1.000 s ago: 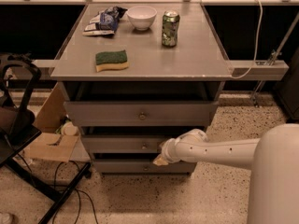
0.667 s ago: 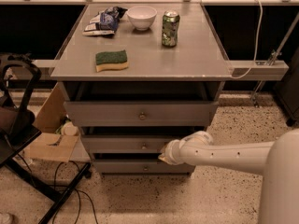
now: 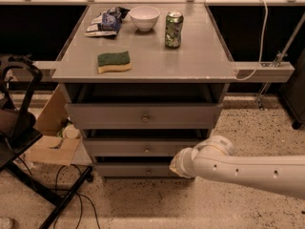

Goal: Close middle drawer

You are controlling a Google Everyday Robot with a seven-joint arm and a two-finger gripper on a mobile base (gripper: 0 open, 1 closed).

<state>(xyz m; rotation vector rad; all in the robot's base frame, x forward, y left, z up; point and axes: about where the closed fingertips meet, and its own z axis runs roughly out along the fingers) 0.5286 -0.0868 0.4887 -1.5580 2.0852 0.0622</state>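
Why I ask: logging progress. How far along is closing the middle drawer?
Done: the end effector came to the front of the middle drawer, right of its knob. In hand: moving back from it, not yet pushing; the dark gap above the front suggests it is not yet shut. Left: press it flush, then withdraw.

The counter [image 3: 190,63] is flat grey, and the middle drawer [image 3: 119,148] wears the same grey, with a small dull-metal knob [image 3: 147,150]. The cream-white hand [image 3: 177,165] sits low in the frame, right of centre, by that drawer's right end. In the upper half of the frame the sponge [image 3: 114,61] is dark green over yellow, the bowl [image 3: 144,17] white, the can [image 3: 174,29] green. The floor [image 3: 143,204] is beige, speckled dark.
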